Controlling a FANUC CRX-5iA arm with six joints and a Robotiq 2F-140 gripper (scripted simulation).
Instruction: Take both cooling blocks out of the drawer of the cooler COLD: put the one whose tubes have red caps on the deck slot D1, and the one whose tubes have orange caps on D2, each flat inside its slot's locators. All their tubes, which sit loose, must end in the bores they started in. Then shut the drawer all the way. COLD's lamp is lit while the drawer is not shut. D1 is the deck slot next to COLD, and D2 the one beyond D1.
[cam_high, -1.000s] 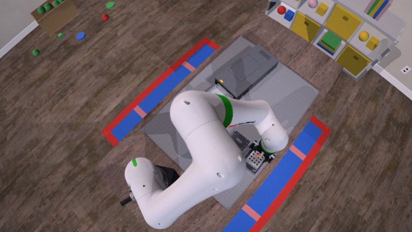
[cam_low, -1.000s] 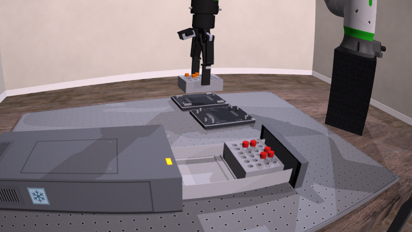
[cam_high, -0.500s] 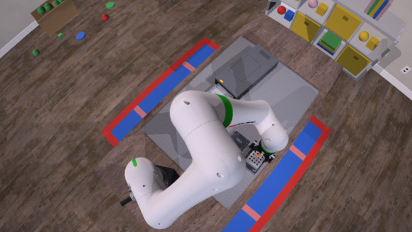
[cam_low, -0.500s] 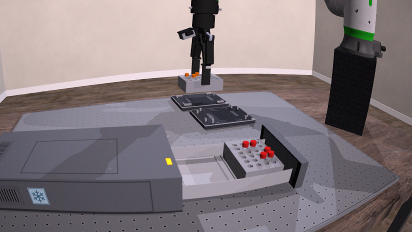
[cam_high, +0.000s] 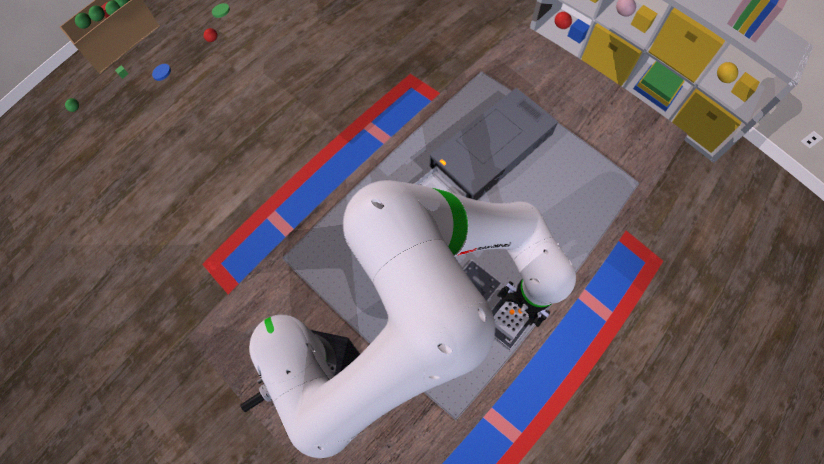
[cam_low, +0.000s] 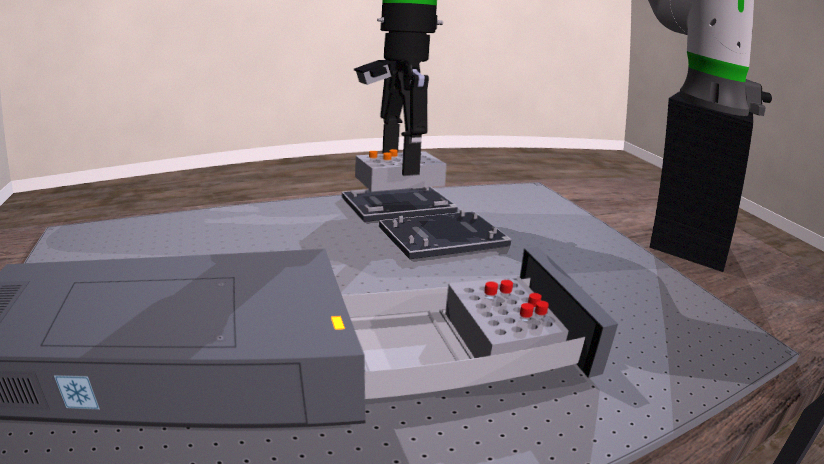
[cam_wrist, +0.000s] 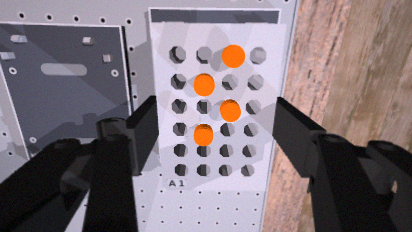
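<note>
Gripper (cam_low: 403, 155) clamped across the short width of the orange-capped cooling block (cam_low: 400, 171), one finger (cam_wrist: 145, 131) on each long side, block held level just above deck slot D2 (cam_low: 397, 203), not yet seated between its locators. Seen from the wrist, long axis running straight away between the fingers, the "A1" corner label (cam_wrist: 176, 183) at the near end, a dark band at the far end. Four orange-capped tubes (cam_wrist: 204, 84) upright in their bores, staggered down the two middle columns. Long axis roughly in line with D2's own in the exterior view. D1 (cam_low: 444, 234) bare, nearer the cooler COLD (cam_low: 172, 334). Drawer (cam_low: 567, 311) pulled out, red-capped cooling block (cam_low: 504, 314) resting at its front end, five red caps (cam_low: 491, 288) showing, long axis across the drawer's travel. Lamp (cam_low: 337, 322) lit yellow.
</note>
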